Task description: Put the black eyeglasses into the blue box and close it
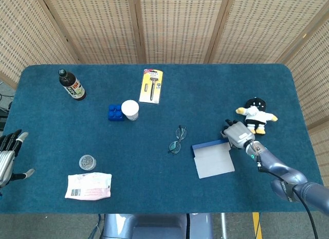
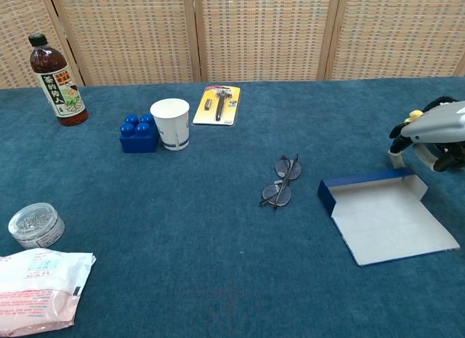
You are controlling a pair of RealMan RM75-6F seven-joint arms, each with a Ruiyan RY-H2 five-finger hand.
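Note:
The black eyeglasses (image 1: 177, 140) (image 2: 282, 182) lie folded on the blue cloth near the table's middle, with nothing touching them. Just to their right the blue box (image 1: 213, 158) (image 2: 385, 214) lies open, its white inside up and its low blue wall along the far side. My right hand (image 1: 237, 133) (image 2: 432, 134) is at the box's far right corner, fingers curled down just behind its edge and pressing against it. My left hand (image 1: 6, 159) hangs off the table's left edge with its fingers spread and nothing in it, seen only in the head view.
A penguin plush (image 1: 255, 114) sits just behind my right hand. A brown bottle (image 1: 71, 85) (image 2: 57, 70), a blue block (image 2: 139, 133), a paper cup (image 2: 170, 123) and a razor pack (image 2: 219, 104) stand at the back left. A small jar (image 2: 34, 224) and a white packet (image 2: 36, 291) lie front left.

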